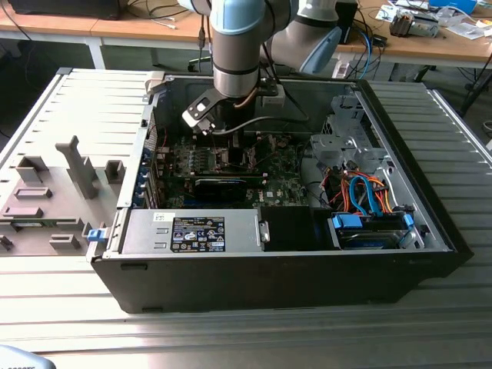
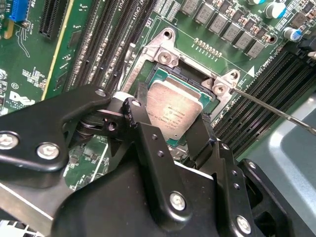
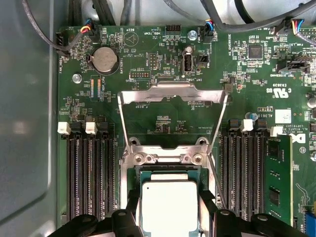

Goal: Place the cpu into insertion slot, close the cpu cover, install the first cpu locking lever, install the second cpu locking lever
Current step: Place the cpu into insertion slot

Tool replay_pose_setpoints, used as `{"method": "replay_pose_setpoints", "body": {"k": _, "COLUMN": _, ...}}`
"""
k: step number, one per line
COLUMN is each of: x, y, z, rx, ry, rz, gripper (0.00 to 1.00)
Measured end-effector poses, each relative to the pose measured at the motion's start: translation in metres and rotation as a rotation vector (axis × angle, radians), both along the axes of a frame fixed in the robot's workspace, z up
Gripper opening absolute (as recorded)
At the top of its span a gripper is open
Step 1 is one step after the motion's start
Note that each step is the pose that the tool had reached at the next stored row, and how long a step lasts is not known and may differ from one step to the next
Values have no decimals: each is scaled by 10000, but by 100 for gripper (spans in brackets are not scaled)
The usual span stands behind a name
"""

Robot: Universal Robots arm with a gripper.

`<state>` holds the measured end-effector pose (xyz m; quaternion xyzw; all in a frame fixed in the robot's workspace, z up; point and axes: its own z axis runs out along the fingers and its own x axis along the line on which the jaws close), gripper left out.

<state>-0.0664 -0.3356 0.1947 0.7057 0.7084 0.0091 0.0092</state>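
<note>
So the setup is an open black computer case (image 1: 269,284) lying on its side on a ribbed metal table (image 1: 231,338). There are wooden desks (image 1: 138,27) covered in cables behind the case, and a grey fixture tray (image 1: 46,192) beside it on the exterior view's left. The robot arm (image 1: 238,46) reaches straight down into the case over the green motherboard (image 1: 284,181). In both wrist views the cpu (image 3: 169,197) lies flat with its silvery metal top facing up. It's square, so there's no real long axis, and its edges run parallel to the silvery rim of the insertion slot (image 3: 165,157). It sits right in the slot's footprint, with its green border showing on the side toward the slot's hinge. I honestly can't tell whether it's fully seated or a hair above the contacts. The gripper (image 3: 170,217) is right over the slot and closed down to about the chip's width. Its black fingers (image 3: 132,215) bracket two opposite edges of the cpu, and the pads look like they're touching it, so it looks gripped. That leaves the chip dead centre between the fingertips. The cpu cover (image 3: 173,93) is flipped up on the far side of the slot from the gripper, so you can see board through its window. Long black memory slots (image 3: 89,173) run along both sides of the insertion slot, and in the second wrist view a thin metal rod (image 2: 276,109) sticks out from one corner of the rim.
</note>
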Motion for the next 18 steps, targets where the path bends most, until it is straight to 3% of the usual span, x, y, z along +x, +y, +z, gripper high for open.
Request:
{"method": "replay_pose_setpoints", "body": {"k": 10, "x": -2, "y": 1, "z": -29, "rx": -10, "ry": 6, "rz": -20, "gripper": 55}}
{"method": "replay_pose_setpoints", "body": {"k": 12, "x": -1, "y": 3, "z": -34, "rx": 4, "ry": -2, "rz": -20, "gripper": 55}}
{"method": "replay_pose_setpoints", "body": {"k": 13, "x": 0, "y": 4, "z": -34, "rx": 4, "ry": -3, "rz": -20, "gripper": 61}}
{"method": "replay_pose_setpoints", "body": {"k": 18, "x": 0, "y": 4, "z": -32, "rx": -2, "ry": -1, "rz": -20, "gripper": 61}}
